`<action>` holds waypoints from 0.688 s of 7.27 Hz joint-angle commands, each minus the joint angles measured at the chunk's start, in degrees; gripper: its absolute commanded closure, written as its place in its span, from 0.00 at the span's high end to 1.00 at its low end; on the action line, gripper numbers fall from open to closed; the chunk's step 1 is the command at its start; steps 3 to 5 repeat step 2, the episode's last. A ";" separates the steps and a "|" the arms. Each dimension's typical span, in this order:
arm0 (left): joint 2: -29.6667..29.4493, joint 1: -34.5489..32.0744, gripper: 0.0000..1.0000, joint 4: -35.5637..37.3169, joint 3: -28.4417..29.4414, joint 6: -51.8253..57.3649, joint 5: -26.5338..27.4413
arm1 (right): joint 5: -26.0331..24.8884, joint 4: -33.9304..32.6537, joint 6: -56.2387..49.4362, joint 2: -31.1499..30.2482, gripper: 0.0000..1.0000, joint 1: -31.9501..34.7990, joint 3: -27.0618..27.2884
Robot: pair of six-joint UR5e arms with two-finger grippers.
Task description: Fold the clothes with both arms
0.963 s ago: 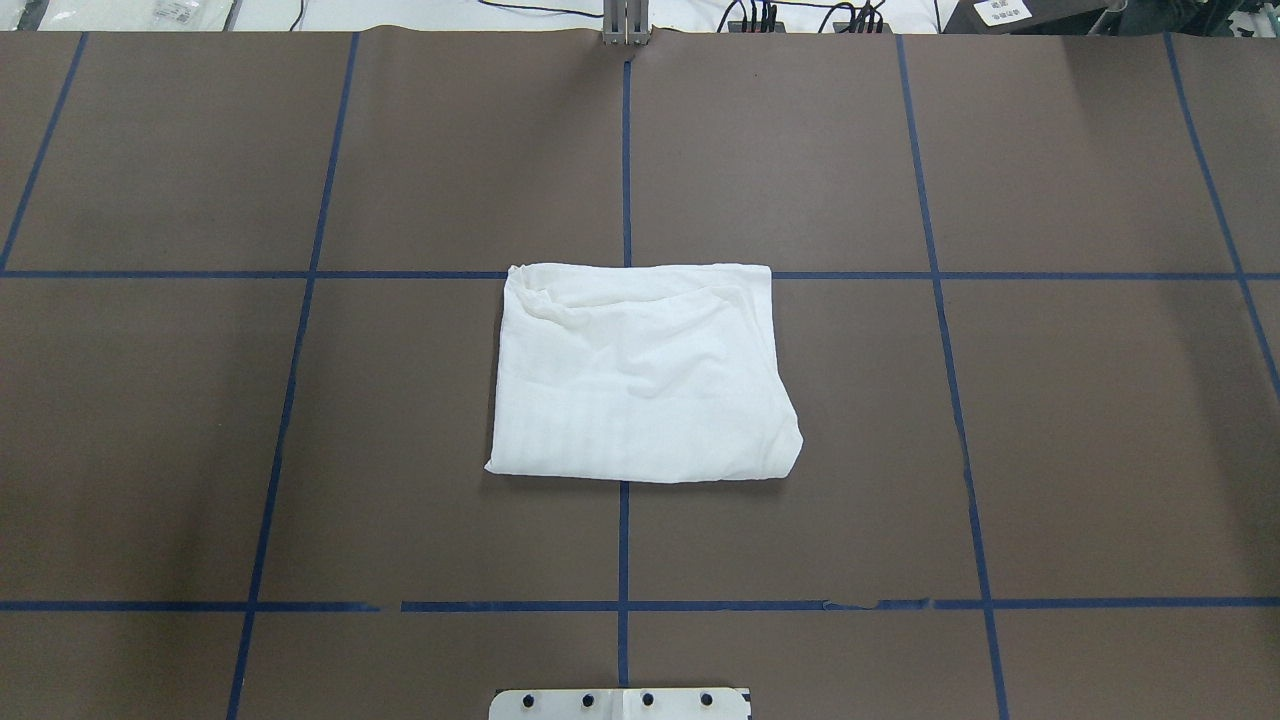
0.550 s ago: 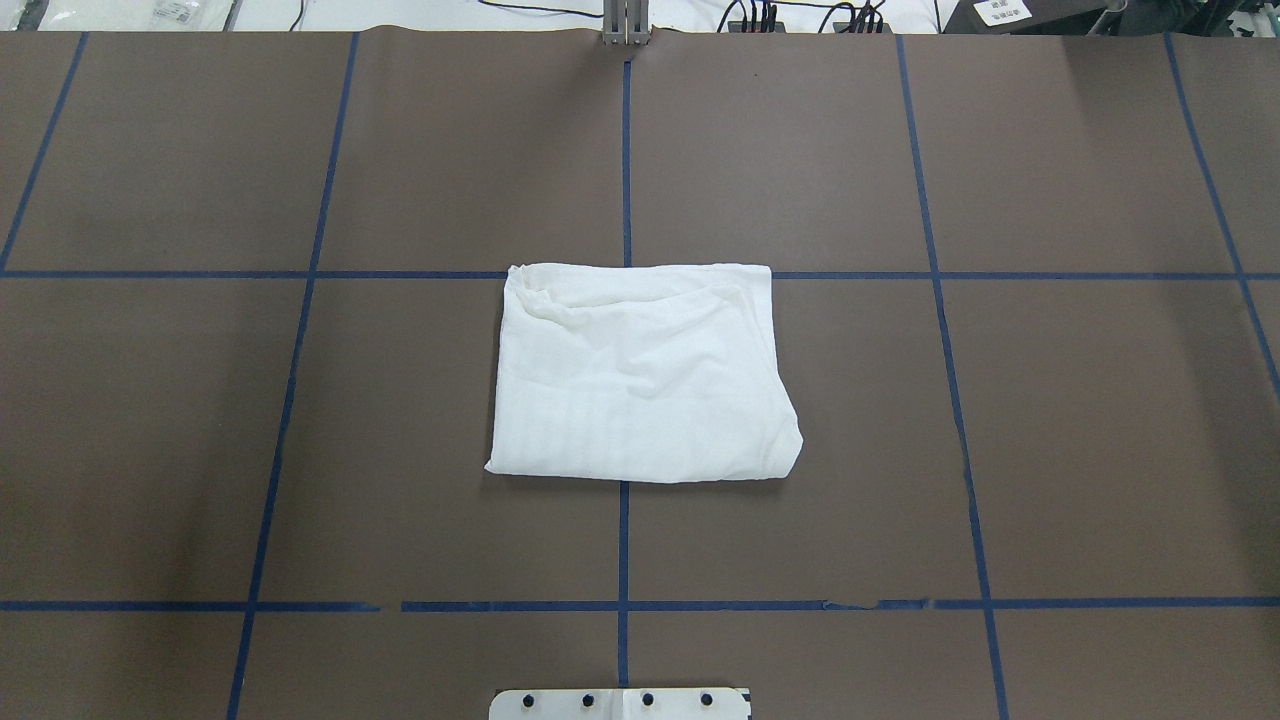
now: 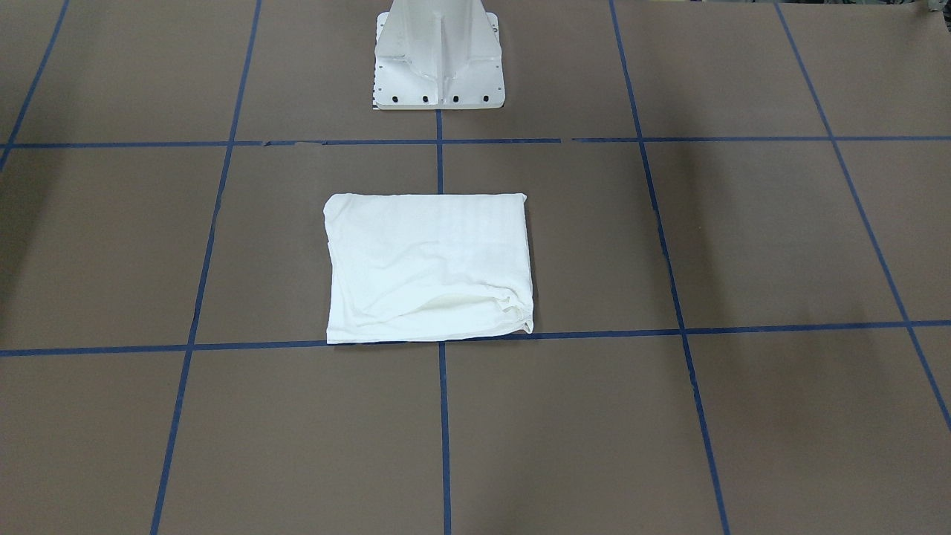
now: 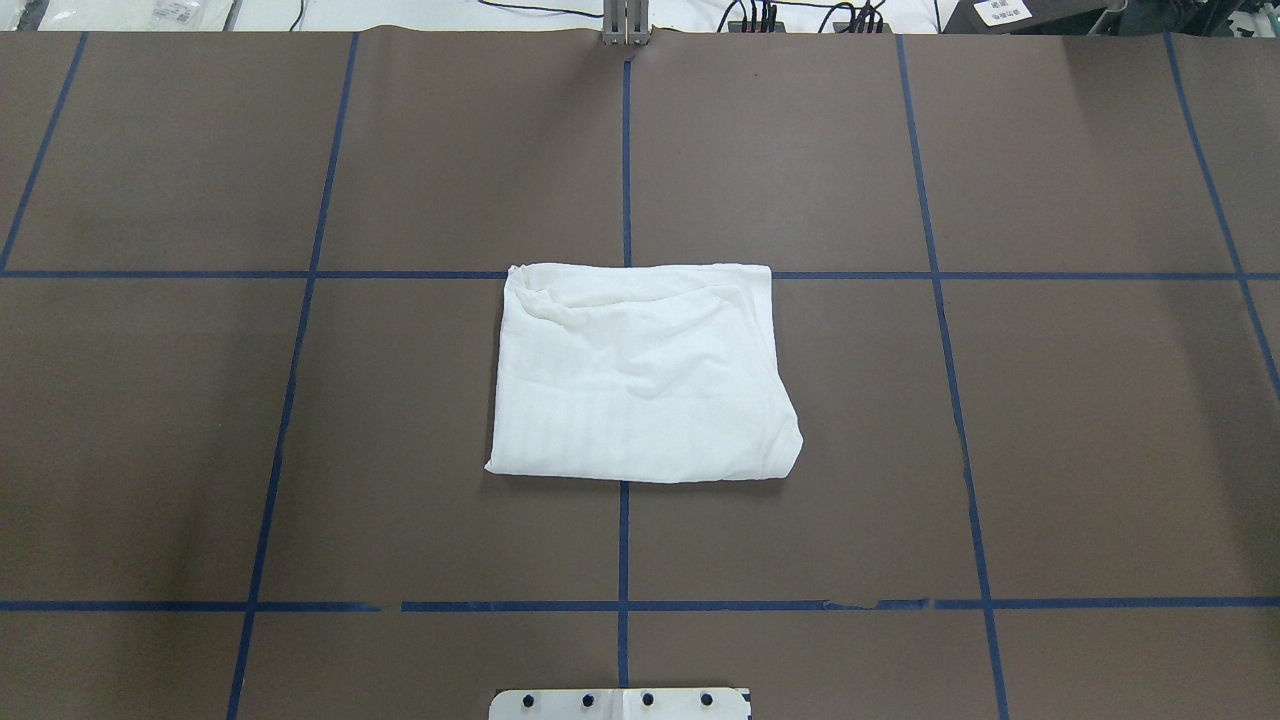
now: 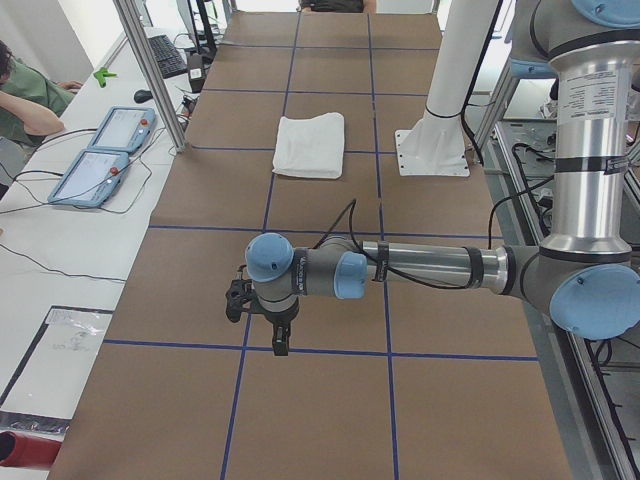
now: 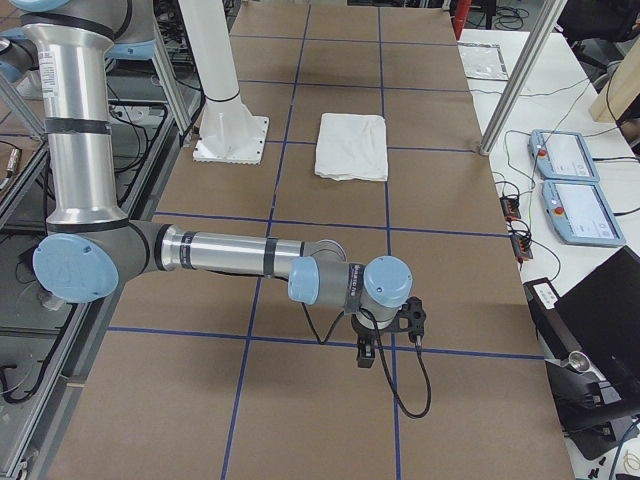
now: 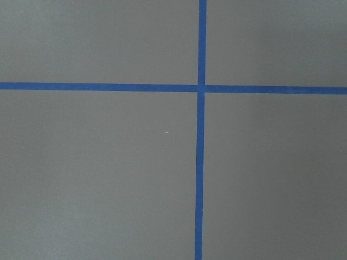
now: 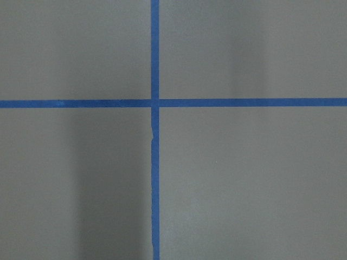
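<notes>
Brown paper covers the long table, ruled into big squares by blue tape lines. Nearest, at the robot's left end, the grey metal left arm with light blue joint caps reaches out level and low. Its black two-finger left gripper points down above a tape crossing. Whether those fingers are spread or pressed together I cannot tell from this side. Further along, mid-table, the white cotton T-shirt lies folded into a flat rectangle astride the centre line. Its edge away from the robot runs along a cross line. It sits in front of the white pedestal base, well apart from both arms. Beyond it, at the other end, the matching grey right arm hangs its black right gripper over another crossing. How its fingers stand I cannot tell either.
</notes>
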 commanded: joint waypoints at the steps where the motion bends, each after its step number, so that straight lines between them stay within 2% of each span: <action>1: 0.00 0.04 1.00 0.00 0.05 0.00 0.00 | 0.00 0.01 0.00 0.00 1.00 0.00 0.12; 5: -0.09 0.04 1.00 0.00 0.14 0.00 0.00 | 0.00 -0.08 0.00 0.00 1.00 0.00 0.21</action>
